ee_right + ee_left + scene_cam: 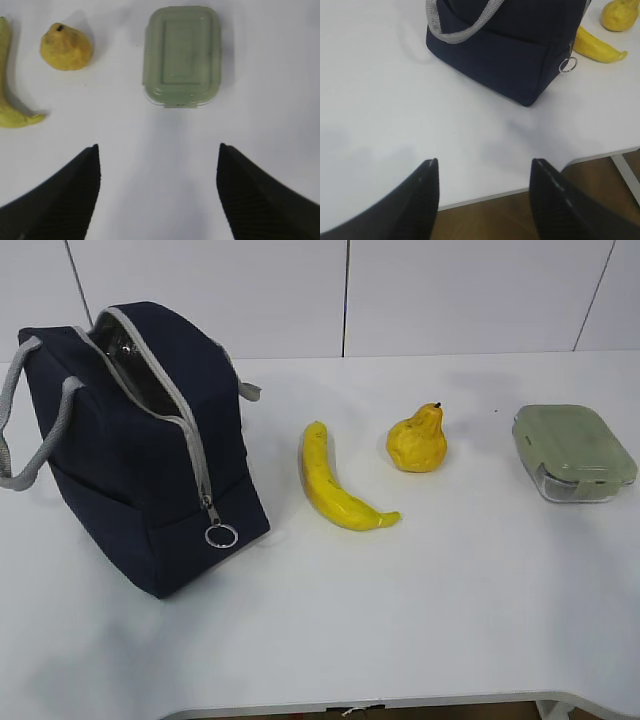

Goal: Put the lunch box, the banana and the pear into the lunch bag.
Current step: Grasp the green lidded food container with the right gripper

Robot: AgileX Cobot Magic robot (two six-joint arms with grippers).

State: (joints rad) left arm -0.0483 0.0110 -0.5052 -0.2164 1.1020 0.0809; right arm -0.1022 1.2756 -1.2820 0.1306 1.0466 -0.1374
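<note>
The navy lunch bag [140, 455] stands at the left of the white table, its zipper open and silver lining showing; it also shows in the left wrist view [502, 47]. The banana [335, 485] lies right of it, then the pear [418, 440], then the lunch box [572, 452] with its sage-green lid at the far right. My left gripper [485, 170] is open and empty near the table's front edge, short of the bag. My right gripper [157, 152] is open and empty, short of the lunch box [181, 55], with the pear [66, 47] and the banana [10, 100] to its left.
The bag's grey strap handles [20, 430] hang off its left side and the metal ring pull [221, 535] hangs at its front corner. A white wall stands behind the table. The table's front edge [485, 196] runs just under my left gripper.
</note>
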